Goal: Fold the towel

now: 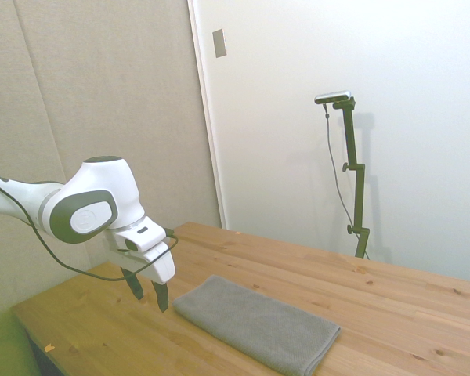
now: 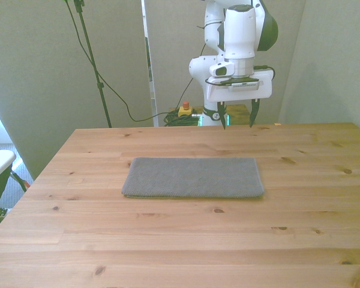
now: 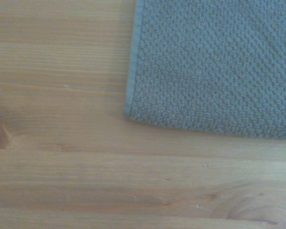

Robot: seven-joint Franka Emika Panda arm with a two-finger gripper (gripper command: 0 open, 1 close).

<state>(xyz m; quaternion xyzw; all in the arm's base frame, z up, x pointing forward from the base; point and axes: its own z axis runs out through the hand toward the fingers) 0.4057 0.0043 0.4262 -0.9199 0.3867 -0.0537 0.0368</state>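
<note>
you see the gray towel (image 2: 193,177) lying flat and folded on the wooden table (image 2: 300,222), with the gripper (image 2: 237,119) hanging above the table beyond its far edge, fingers spread, holding nothing. only the wrist view shows the towel's corner (image 3: 129,113) and terry weave up close.

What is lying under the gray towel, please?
The towel lies flat on the wooden table. Only bare wood shows around it. Whatever is beneath the cloth is covered and cannot be seen. The open gripper hangs above the table, touching nothing.

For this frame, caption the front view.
Open gripper hovers behind a gray towel lying flat on the wooden table.
</note>
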